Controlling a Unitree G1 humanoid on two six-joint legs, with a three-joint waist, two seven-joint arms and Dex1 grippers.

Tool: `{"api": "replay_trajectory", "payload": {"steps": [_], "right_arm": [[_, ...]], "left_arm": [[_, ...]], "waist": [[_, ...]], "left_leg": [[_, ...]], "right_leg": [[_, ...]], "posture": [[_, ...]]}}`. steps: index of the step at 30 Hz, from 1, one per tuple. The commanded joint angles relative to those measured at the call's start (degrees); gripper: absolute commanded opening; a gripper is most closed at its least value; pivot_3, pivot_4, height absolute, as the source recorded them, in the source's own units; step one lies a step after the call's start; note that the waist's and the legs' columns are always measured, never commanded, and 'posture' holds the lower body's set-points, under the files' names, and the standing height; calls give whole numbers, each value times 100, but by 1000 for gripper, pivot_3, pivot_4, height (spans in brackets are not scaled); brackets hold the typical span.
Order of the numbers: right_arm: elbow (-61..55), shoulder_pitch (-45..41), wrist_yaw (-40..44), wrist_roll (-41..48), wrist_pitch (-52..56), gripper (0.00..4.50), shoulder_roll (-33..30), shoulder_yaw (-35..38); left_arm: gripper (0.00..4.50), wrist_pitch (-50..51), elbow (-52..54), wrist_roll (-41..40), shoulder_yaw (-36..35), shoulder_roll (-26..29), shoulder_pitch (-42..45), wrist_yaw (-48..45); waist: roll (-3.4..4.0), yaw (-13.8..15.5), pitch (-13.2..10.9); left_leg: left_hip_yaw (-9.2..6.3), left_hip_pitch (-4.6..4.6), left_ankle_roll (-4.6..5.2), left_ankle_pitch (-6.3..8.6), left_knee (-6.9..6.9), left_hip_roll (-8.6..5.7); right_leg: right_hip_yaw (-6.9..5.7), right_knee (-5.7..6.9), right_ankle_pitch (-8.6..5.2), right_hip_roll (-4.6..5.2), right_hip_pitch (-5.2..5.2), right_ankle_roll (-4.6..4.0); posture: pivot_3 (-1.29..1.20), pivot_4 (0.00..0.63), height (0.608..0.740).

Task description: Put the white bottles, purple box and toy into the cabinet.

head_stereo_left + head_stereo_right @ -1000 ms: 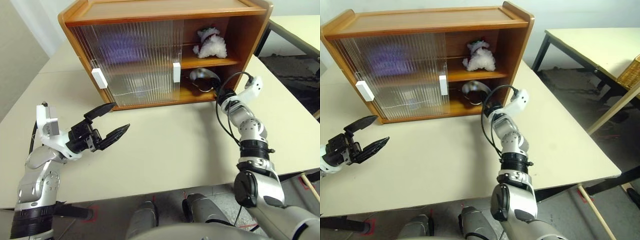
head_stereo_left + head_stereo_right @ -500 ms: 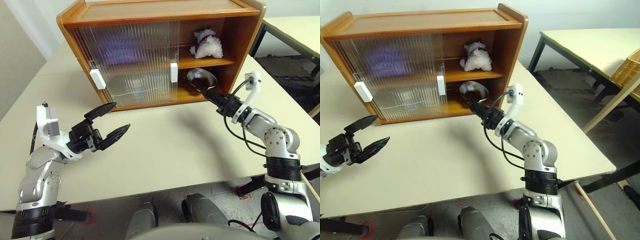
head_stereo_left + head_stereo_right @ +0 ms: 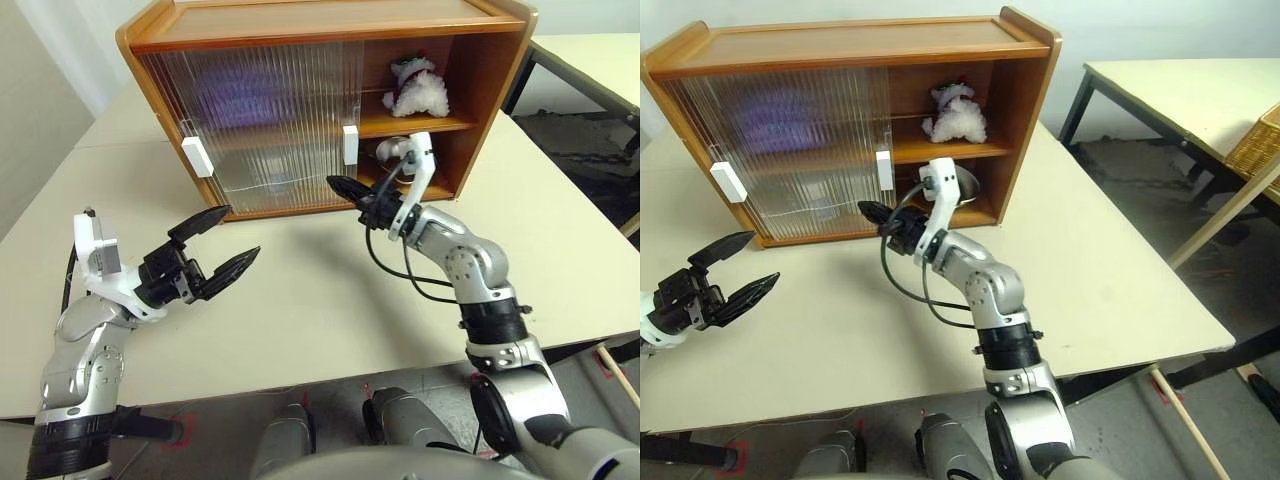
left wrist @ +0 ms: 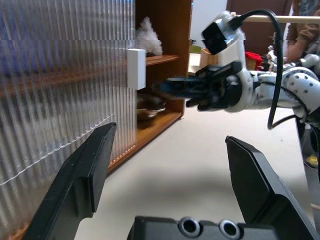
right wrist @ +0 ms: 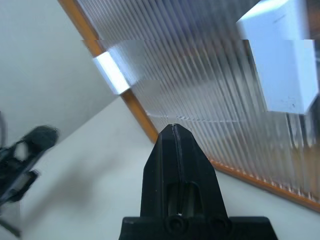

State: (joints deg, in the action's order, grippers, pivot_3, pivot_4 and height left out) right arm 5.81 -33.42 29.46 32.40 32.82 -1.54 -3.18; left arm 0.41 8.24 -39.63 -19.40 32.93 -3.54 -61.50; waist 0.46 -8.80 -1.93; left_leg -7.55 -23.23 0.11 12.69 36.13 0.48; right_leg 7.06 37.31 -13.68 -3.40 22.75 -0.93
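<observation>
My right gripper (image 3: pixel 335 183) has swung out of the open right half of the cabinet (image 3: pixel 330 25) and across to its front, and it has clamped shut on nothing along the way. It is now hanging just in front of the inner door's white handle (image 3: pixel 351 143), fingertips pressed together and pointing toward the ribbed doors. My left gripper (image 3: pixel 225 243) is hovering over the table (image 3: pixel 320 300), jaws spread wide and empty.

The toy (image 3: pixel 418 88) is already sitting on the upper shelf. A purple blur behind the ribbed door (image 3: pixel 240 95) is most likely the purple box; a faint pale shape on the lower shelf behind the glass may be the white bottles, though I cannot tell. A metal bowl (image 4: pixel 145 103) is lying on the lower shelf.

So I am judging that the loading is done and I am moving on to closing up. Next I am needing to set my closed fingertips against the handle's left edge and push the door rightward, keeping the push level so the panel does not bind.
</observation>
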Motion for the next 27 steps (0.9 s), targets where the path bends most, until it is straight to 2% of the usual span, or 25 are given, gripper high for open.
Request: {"api": "replay_trajectory", "payload": {"steps": [1, 7, 12, 18, 27], "right_arm": [[425, -216, -137, -358, -475, 22, 189, -23], [869, -381, -38, -567, -964, 22, 290, 75], [1583, -878, -256, -708, -1485, 22, 577, 316], [1917, -883, -289, -1260, -1843, 22, 423, 97], [2024, -782, -696, -1526, -2156, 22, 182, 423]], "left_arm": [[4500, -28, 16, 123, 33, 5, -21, 6], [4500, -3, 5, 124, 18, 28, 25, 4], [4500, 17, 23, 151, 114, -5, 76, 15], [4500, -10, -45, 174, 147, -27, 123, 2], [4500, -22, -133, 174, 158, -18, 184, -55]], "waist": [[-1, 33, 0], [-1, 96, 1], [-1, 98, 1], [-1, 106, 0], [-2, 122, 1]], "left_leg": [[0, -9, 0, 0, -1, 0], [1, -19, -7, 5, -9, 2], [2, -19, -7, 4, -11, 4], [1, -19, -7, 4, -12, 6], [1, -21, -7, 4, -8, 7]], "right_leg": [[0, 0, 1, 1, 9, -4], [-4, -1, 3, 5, 22, -17], [-4, 0, 10, 5, 30, -28], [-7, 0, 11, 6, 29, -31], [-8, 0, 17, 6, 27, -26]], "posture": [[-145, 52, 740], [-147, 53, 740], [-146, 54, 740], [-145, 53, 740], [-161, 47, 740]]}}
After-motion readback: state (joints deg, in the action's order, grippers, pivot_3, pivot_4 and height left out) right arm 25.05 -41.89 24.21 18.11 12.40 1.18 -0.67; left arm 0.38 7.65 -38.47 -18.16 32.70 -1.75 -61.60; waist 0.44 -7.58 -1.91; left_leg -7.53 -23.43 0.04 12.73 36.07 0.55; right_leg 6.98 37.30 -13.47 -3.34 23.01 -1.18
